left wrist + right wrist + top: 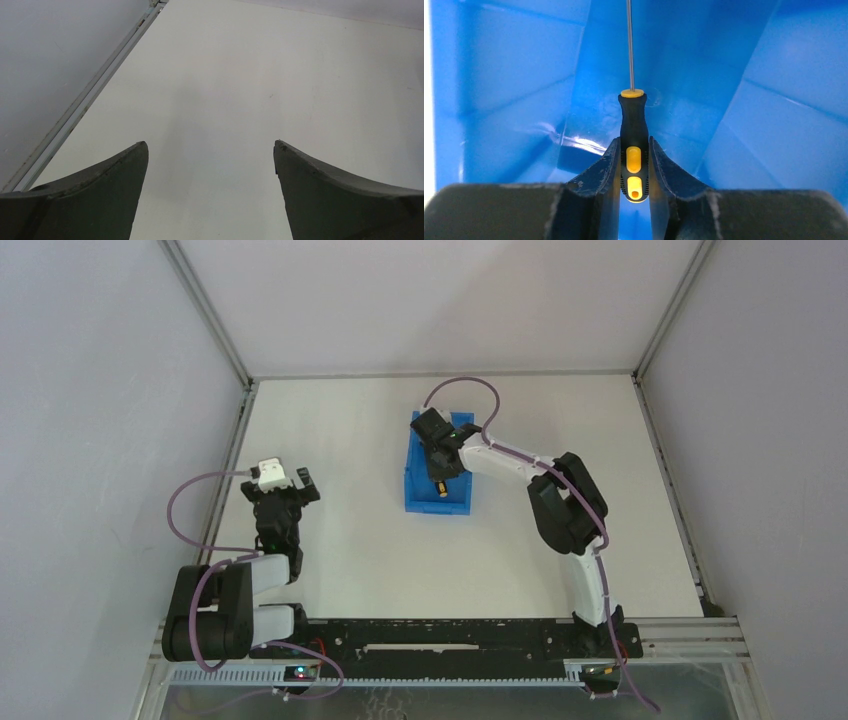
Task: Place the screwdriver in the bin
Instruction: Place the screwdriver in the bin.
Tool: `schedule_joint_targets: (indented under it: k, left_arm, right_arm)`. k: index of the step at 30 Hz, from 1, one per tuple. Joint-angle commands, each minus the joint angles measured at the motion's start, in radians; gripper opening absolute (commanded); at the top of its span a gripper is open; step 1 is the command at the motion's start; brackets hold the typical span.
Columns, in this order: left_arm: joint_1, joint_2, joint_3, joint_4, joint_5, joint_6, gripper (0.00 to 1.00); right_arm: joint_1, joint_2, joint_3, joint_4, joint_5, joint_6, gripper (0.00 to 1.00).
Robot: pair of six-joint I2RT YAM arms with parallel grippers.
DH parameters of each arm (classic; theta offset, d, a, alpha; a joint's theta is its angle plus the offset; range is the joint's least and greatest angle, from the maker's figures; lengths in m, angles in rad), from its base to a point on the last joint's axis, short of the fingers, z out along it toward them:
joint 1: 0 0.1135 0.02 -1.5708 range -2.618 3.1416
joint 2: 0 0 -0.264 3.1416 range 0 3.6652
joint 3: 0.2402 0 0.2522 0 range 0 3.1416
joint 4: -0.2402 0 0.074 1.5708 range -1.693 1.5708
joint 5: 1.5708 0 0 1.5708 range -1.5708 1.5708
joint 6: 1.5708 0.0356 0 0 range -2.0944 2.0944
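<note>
Top external: right arm (pixel 520 466) stretched over bin (pixel 413 485), jaws clamped on screwdriver (pixel 633 117); left arm (pixel 268 565) folded, jaws wide, empty.

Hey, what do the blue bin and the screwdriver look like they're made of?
The bin looks like glossy moulded plastic: uniform blue walls with soft bright reflections. The screwdriver has a thin grey shaft that looks like bare metal, and a matte black handle with yellow inserts, probably plastic or a rubbery grip; the pictures cannot settle which.
</note>
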Motion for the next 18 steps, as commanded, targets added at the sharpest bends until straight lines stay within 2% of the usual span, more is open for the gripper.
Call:
schedule_joint_targets:
  k: [1, 4, 6, 9, 13, 15, 18]
  left_arm:
    - [0.005, -0.006, 0.027, 0.034, -0.012, 0.02, 1.0]
    - [0.005, -0.006, 0.027, 0.035, -0.012, 0.02, 1.0]
    - [0.005, -0.006, 0.027, 0.034, -0.012, 0.02, 1.0]
    - [0.005, -0.007, 0.026, 0.034, -0.011, 0.02, 1.0]
    - [0.005, -0.006, 0.028, 0.034, -0.013, 0.02, 1.0]
    - [0.004, -0.006, 0.027, 0.034, -0.012, 0.02, 1.0]
    - [0.005, -0.006, 0.027, 0.035, -0.013, 0.02, 1.0]
  right_arm:
    - [0.009, 0.033, 0.053, 0.044, 0.018, 0.015, 0.1]
    - [0.007, 0.055, 0.06, 0.046, 0.009, 0.018, 0.14]
    - [0.004, 0.061, 0.059, 0.049, -0.005, 0.019, 0.2]
    - [0.003, 0.059, 0.056, 0.045, -0.002, 0.021, 0.44]
    - [0.005, 0.021, 0.022, 0.076, 0.005, 0.02, 0.6]
    - [0.005, 0.002, 0.014, 0.08, 0.012, 0.019, 0.66]
    - [0.007, -0.015, 0.017, 0.07, 0.02, 0.015, 0.67]
